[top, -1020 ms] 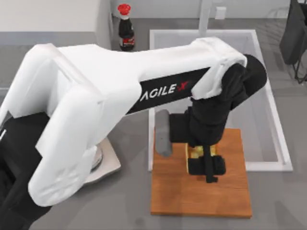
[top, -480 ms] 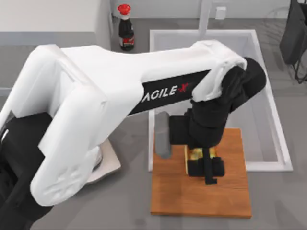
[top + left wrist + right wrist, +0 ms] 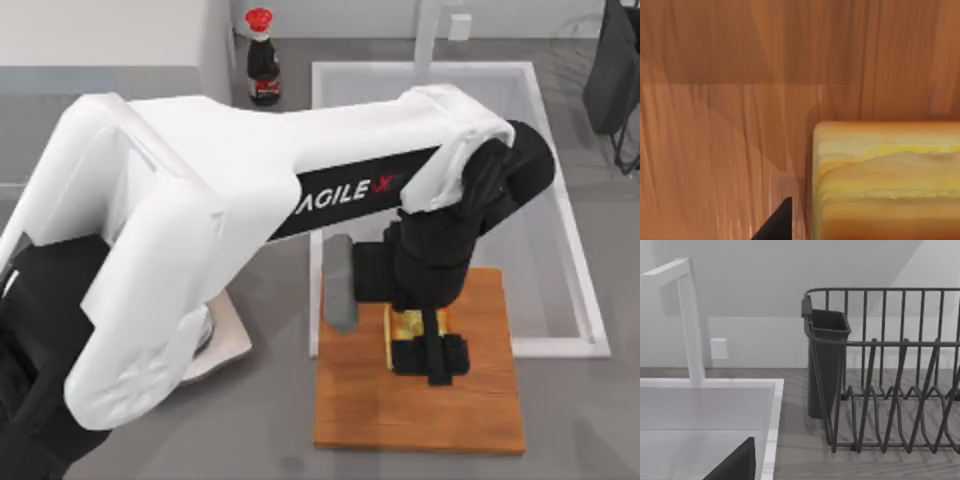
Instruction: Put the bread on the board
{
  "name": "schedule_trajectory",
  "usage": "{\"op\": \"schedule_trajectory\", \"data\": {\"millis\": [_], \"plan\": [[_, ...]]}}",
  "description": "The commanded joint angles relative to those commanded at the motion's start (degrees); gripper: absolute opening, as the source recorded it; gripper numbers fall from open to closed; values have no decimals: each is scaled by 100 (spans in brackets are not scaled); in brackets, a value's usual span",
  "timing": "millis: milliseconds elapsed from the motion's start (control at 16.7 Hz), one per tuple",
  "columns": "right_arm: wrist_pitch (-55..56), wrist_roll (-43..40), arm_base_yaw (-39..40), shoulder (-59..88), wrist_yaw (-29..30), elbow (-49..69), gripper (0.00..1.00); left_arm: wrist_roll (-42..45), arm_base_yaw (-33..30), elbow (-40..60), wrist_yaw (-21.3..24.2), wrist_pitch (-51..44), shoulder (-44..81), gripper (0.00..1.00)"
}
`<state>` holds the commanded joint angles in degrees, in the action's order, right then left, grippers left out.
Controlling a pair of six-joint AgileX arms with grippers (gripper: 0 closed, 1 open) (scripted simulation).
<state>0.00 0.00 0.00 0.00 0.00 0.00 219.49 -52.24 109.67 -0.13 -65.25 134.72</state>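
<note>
The bread, a small yellow chunk with orange-brown crust, lies on the far half of the wooden board. My left arm reaches across from the left, and my left gripper hangs right over the bread, covering most of it. In the left wrist view the bread sits close against the board. One dark fingertip stands beside the bread with a narrow strip of wood between them, so the gripper is open. My right arm stays parked at the far right.
A silver kitchen scale pokes out from under my left arm, left of the board. A sink lies behind the board, with a sauce bottle at the back. A dish rack stands by the faucet.
My left arm has shifted slightly and settled a little lower over the board. The bread stays at the same spot on the board.
</note>
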Motion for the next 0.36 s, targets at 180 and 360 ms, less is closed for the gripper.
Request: {"op": "schedule_trajectory", "data": {"millis": [180,360], "plan": [[0,0,0,0,0,0,100,0,0,0,0,0,0,100],[0,0,0,0,0,0,100,0,0,0,0,0,0,100]]}}
